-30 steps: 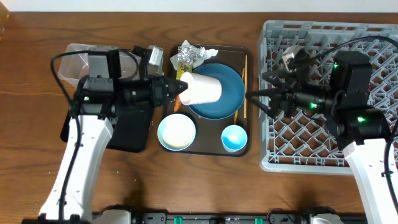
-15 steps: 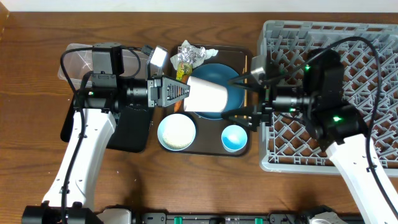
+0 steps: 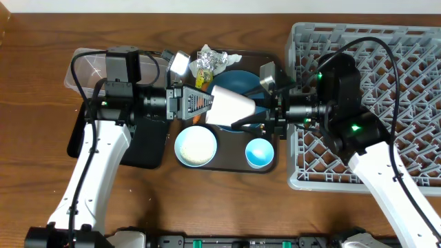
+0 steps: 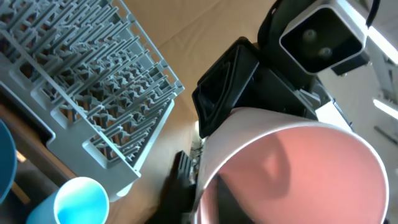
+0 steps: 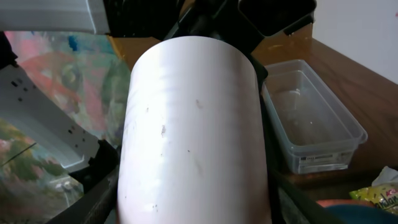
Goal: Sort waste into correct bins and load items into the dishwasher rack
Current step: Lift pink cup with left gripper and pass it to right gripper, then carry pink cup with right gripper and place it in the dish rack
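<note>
Your right hand [image 3: 249, 114] has come in from over the rack [image 3: 386, 55], and its jaws, wide apart a moment ago, have narrowed onto the cup [image 3: 231, 107]. In the right wrist view the cup's white wall fills the gap between the fingers, so the hand looks closed on the base end. Your left hand [image 3: 205, 105] sits at the cup's rim, with the pink inside facing its camera. I cannot tell whether it grips the rim or has let go. The cup has moved rightward over the last second and now lies on its side in the air between the two hands, above the plate [image 3: 238, 79].

This reads as a hand-over about half done, passing the cup to the arm that can reach the rack. Make sure the right hand has it before you draw the left away, or it may drop onto the plate.

Below the hands, the plate, the bowl [image 3: 195, 146] and the blue cup [image 3: 259, 152] rest on the brown tray [image 3: 227, 170]. The wrapper [image 3: 210, 60] lies at the tray's far edge. To the left, partly under your left arm, are the tub [image 3: 86, 65] and the black tray [image 3: 145, 145], and the rack stands just right of the brown tray.

The desk [image 3: 207, 207] is dark brown wood, and a pale wall [image 3: 172, 5] runs behind it.
</note>
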